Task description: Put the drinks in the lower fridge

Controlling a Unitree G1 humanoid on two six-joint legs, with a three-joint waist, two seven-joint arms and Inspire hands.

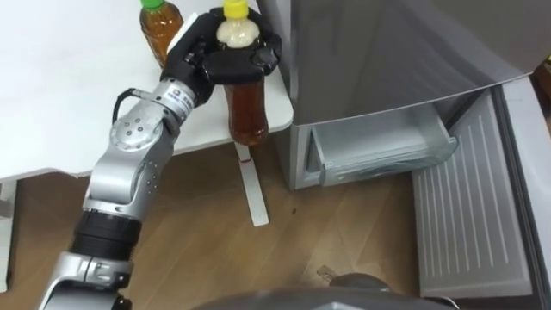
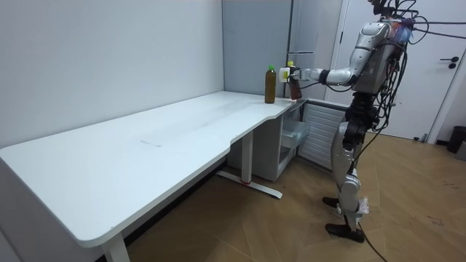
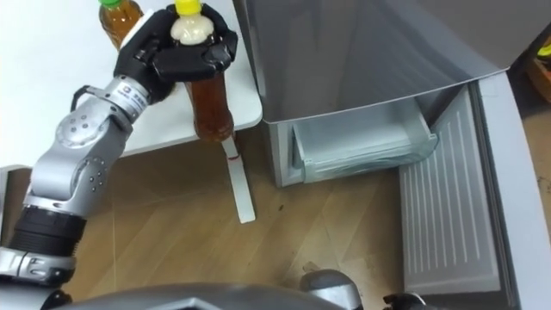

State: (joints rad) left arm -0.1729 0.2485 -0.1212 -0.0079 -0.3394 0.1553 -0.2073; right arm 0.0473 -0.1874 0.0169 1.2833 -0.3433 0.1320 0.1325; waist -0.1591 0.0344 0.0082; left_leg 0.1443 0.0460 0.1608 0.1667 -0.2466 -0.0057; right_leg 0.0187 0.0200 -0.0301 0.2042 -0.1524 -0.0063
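1. The tall grey metal fridge stands just beside the bench corner, to the robot's right. Its ribbed lower door is swung open, and a clear plastic drawer stands pulled out.
2. The white flat-topped bench lies ahead and to the robot's left.
3. The yellow-capped plastic bottle of brown tea is upright at the bench corner nearest the fridge. I cannot tell whether its base rests on the top or is just clear of it. The drawer lies to its right and well below, so the carry would go rightward and down, probably keeping the bottle upright.
4. A green-capped bottle of brown tea stands on the bench just behind it, untouched.
5. The left robot hand, the nearer one, has its fingers and thumb curled round the yellow-capped bottle's neck and shoulder.
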